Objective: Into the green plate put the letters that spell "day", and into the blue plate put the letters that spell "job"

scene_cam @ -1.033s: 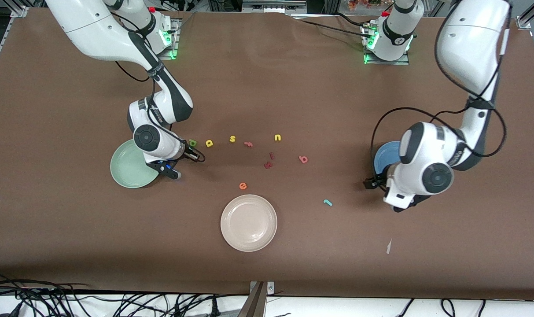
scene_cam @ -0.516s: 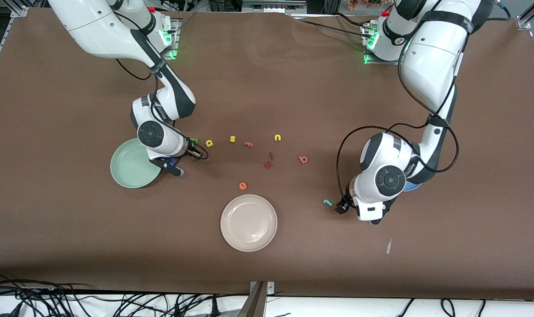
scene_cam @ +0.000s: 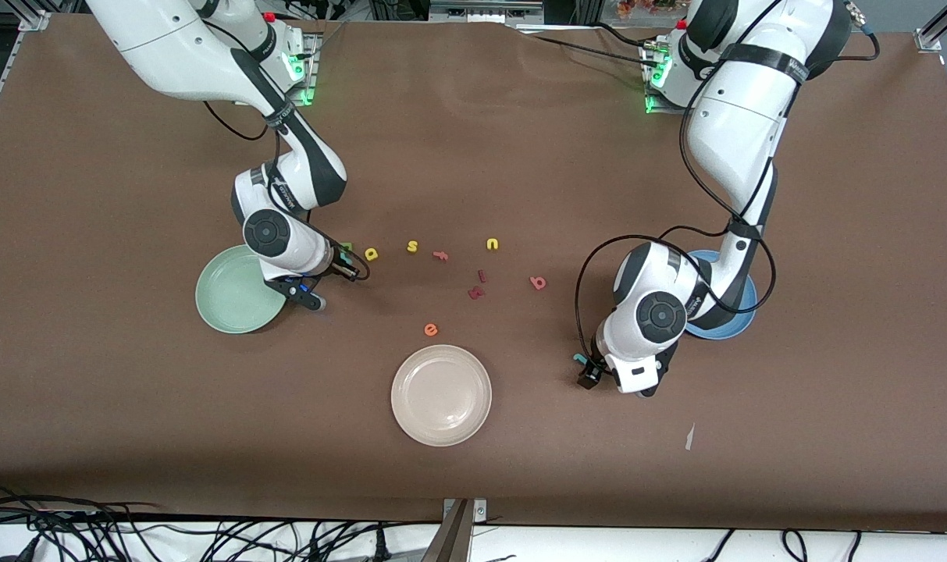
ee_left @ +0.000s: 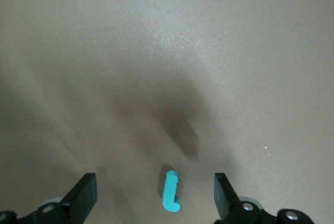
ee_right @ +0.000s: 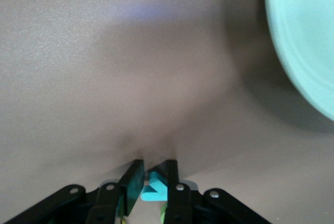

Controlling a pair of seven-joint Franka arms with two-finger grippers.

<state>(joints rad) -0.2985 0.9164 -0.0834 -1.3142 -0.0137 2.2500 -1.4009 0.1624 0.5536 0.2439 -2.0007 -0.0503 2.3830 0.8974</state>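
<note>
My right gripper (scene_cam: 354, 272) is low beside the green plate (scene_cam: 231, 300), shut on a teal letter "y" (ee_right: 156, 188) between its fingertips (ee_right: 154, 169). The plate's rim (ee_right: 308, 51) shows in the right wrist view. The olive-green "d" (scene_cam: 347, 248) and the yellow "a" (scene_cam: 372, 254) lie right by that gripper. My left gripper (scene_cam: 586, 373) hangs open over the teal "j" (scene_cam: 578, 358). The "j" (ee_left: 170, 191) lies flat on the table between the spread jaws (ee_left: 155, 185), touching neither. The salmon "b" (scene_cam: 538, 282) lies mid-table. The blue plate (scene_cam: 735, 320) sits partly hidden by the left arm.
A cream-white plate (scene_cam: 441, 395) sits nearest the front camera. A yellow "s" (scene_cam: 412, 247) and "u" (scene_cam: 493, 244), an orange "f" (scene_cam: 440, 255) and "e" (scene_cam: 431, 329), and two dark red letters (scene_cam: 477, 291) lie scattered mid-table. A paper scrap (scene_cam: 689, 437) lies toward the left arm's end.
The left arm swung off the blue plate and came down over the teal "j", uncovering the plate. The right gripper's fingers closed on the teal "y", barely shifting.
</note>
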